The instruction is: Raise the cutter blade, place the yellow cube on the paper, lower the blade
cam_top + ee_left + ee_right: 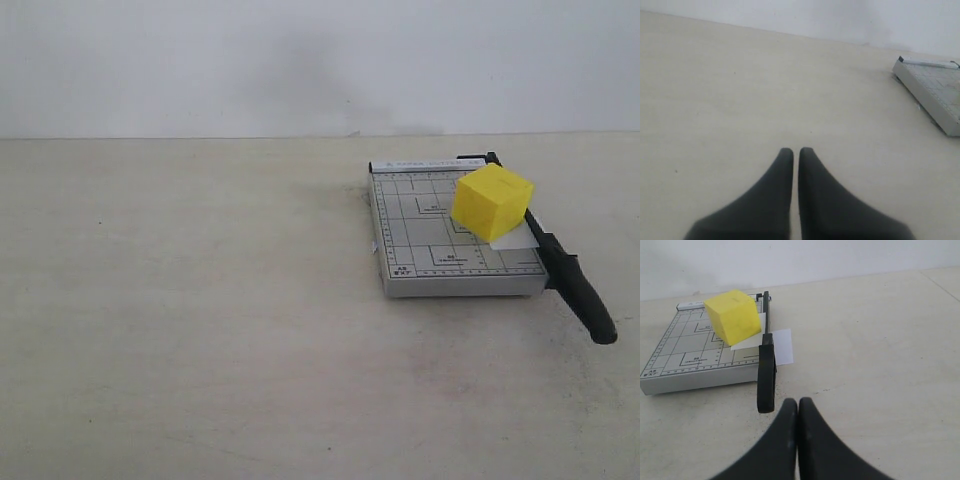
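One trimmer board [430, 250] stood on the bench [200, 320]. One sheet of paper [782, 346] lay on the board, reaching out past its blade side. One yellow cube [490, 202] rested on that paper, just beside the one cutter blade [570, 280], which lay lowered along the board's edge. Both left jaws and right jaws were pressed together, holding nothing, apart from the board.

The trimmer board [420, 245] lies on the table [200, 330], right of the middle. The paper [512, 238] lies on its right part and passes under the cutter blade [570, 280], which lies flat along the right edge. The cube [490, 200] rests on the paper.
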{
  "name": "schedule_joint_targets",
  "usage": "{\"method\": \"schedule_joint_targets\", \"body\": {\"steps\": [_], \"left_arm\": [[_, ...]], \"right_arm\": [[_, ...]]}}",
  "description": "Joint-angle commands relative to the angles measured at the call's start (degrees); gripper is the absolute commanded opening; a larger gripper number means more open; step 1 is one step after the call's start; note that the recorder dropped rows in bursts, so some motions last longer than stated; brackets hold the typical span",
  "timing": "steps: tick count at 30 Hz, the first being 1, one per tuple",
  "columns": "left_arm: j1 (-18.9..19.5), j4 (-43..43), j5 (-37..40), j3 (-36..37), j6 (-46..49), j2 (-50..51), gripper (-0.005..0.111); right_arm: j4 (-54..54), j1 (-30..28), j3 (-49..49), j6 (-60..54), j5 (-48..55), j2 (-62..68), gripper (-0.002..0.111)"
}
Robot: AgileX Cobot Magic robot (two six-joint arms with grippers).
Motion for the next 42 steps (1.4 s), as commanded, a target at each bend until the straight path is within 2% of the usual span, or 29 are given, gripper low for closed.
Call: {"method": "schedule_joint_targets", "body": {"steps": [1, 5, 8, 10, 42], "left_arm": [[-0.3, 4.1, -9.7, 0.2, 1.5, -0.2, 0.005], [-0.3, 5.0, -10.1, 0.2, -0.2, -0.2, 0.005], [-0.3, 15.4, -4.7, 0.2, -13.3, -0.2, 0.005], [-0.4, 17.8, -3.6, 0.2, -16.6, -0.2, 0.005], [0.4, 18.0, -4.0, 0.2, -14.3, -0.2, 0.005]], "right_arm": [[0.0, -0.1, 0.0, -0.5, -0.8, -0.3, 0.0], [0.0, -0.1, 0.0, -0.5, -0.8, -0.3, 0.0], [0.0, -0.1, 0.0, -0.3, -0.8, -0.3, 0.0], [0.0, -0.1, 0.0, -0.3, -0.8, -0.3, 0.0], [0.0, -0.1, 0.0, -0.3, -0.7, -0.3, 0.0]]}}
